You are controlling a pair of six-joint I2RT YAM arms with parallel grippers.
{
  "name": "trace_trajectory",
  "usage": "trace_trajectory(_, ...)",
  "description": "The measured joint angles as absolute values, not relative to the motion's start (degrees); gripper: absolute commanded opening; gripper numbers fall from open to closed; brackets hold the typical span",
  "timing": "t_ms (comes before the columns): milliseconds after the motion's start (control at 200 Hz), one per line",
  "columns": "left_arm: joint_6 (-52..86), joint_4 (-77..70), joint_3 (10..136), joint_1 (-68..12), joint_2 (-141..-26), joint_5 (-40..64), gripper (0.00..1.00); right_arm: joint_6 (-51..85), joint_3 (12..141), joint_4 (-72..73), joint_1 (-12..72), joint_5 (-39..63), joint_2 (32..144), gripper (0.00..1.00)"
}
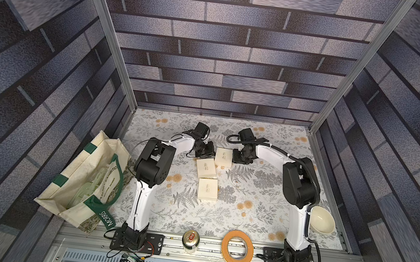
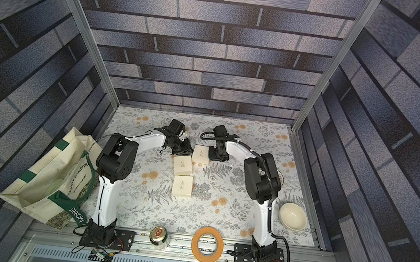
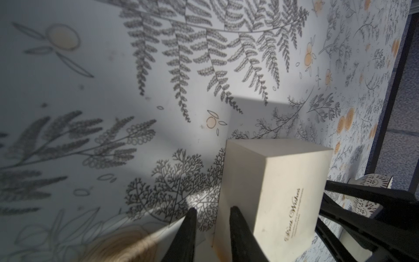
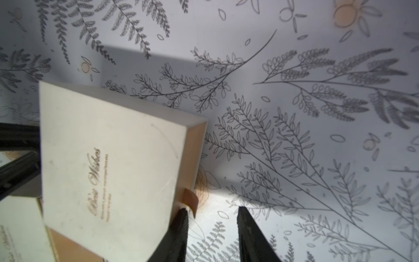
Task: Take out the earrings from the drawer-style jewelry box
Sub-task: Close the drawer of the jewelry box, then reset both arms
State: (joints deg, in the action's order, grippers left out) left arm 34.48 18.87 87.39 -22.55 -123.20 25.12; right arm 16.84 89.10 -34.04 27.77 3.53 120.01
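My right tool (image 4: 212,217) stands part-way open with nothing between its jaws. The short brown ribbon pull tab (image 4: 190,200) sits just beside the tip of one finger, not yet inside the gap. The tab sticks out of the tan end of the flat cream cardboard drawer-style jewelry box (image 4: 108,147), the end facing my right arm. So I judge that the drawer slides out toward that arm, along the line between my two tools.

My left tool (image 3: 212,213), also part-way open and gripping nothing that I can make out, has one finger against the box's opposite side, placed to brace it.

This box looks shut, so anything in it is hidden. Two tiny glints, perhaps the earrings (image 2: 214,180), lie on the counter (image 1: 247,218) near my right arm, too small to be sure.

The counter is flat, printed with ferns and orange flowers. A second cream box (image 1: 206,168) lies just beside the first, a third cream box (image 1: 208,189) beyond it. Blue-grey brick-patterned walls close the cell.
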Motion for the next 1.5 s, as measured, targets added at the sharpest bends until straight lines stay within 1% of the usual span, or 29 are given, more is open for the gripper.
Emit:
trace_trajectory(110, 34.5, 18.9, 87.4, -22.5, -123.0, 23.8, 0.33, 16.9, 89.1, -34.0, 27.8, 2.6, 119.9, 0.42)
trace_trajectory(205, 34.4, 18.8, 87.0, -22.3, -121.7, 22.1, 0.34, 16.6, 88.8, -34.1, 27.8, 1.0, 119.0, 0.47)
trace_trajectory(336, 33.7, 18.7, 87.0, -21.7, -118.2, 20.0, 0.32, 16.2, 86.6, -34.3, 26.8, -0.9, 114.6, 0.54)
trace_trajectory(466, 31.6, 17.2, 85.9, -21.7, -111.8, 14.7, 0.37, 15.2, 84.5, -34.4, 25.1, -2.5, 108.0, 0.61)
trace_trajectory(631, 28.3, 12.3, 79.7, -22.0, -99.5, 7.5, 0.42, 12.9, 79.7, -34.3, 20.8, -5.6, 97.9, 0.76)
trace_trajectory(726, 26.2, 9.9, 76.3, -22.4, -93.6, 4.6, 0.52, 12.1, 77.0, -34.5, 18.5, -7.9, 93.4, 0.81)
trace_trajectory(872, 24.0, 9.0, 72.6, -22.4, -88.1, 1.2, 0.63, 10.4, 73.1, -34.4, 16.7, -10.8, 88.6, 0.89)
trace_trajectory(937, 23.4, 9.0, 71.1, -22.3, -86.7, -0.3, 0.87, 9.6, 71.2, -34.2, 16.6, -11.9, 86.5, 0.93)
trace_trajectory(952, 22.7, 9.0, 70.8, -22.3, -86.5, -0.6, 0.97, 9.6, 70.8, -34.1, 16.6, -12.2, 86.0, 0.94)
trace_trajectory(967, 23.0, 9.0, 70.4, -22.2, -86.2, -1.0, 1.00, 9.4, 70.3, -34.0, 16.5, -12.3, 85.6, 0.94)
trace_trajectory(1062, 22.3, 9.4, 68.3, -22.0, -84.7, -3.0, 1.00, 8.3, 67.7, -33.2, 15.9, -13.8, 82.8, 0.96)
trace_trajectory(1217, 21.5, 9.9, 65.5, -20.9, -82.9, -5.3, 1.00, 6.3, 63.2, -29.8, 14.5, -15.8, 78.2, 0.96)
trace_trajectory(1362, 20.9, 9.5, 62.2, -19.1, -81.3, -6.4, 1.00, 4.1, 54.5, -21.9, 12.1, -16.2, 73.0, 0.96)
trace_trajectory(1498, 19.9, 6.0, 55.1, -16.7, -79.0, -6.5, 1.00, 2.5, 46.6, -14.0, 9.1, -15.8, 70.5, 0.96)
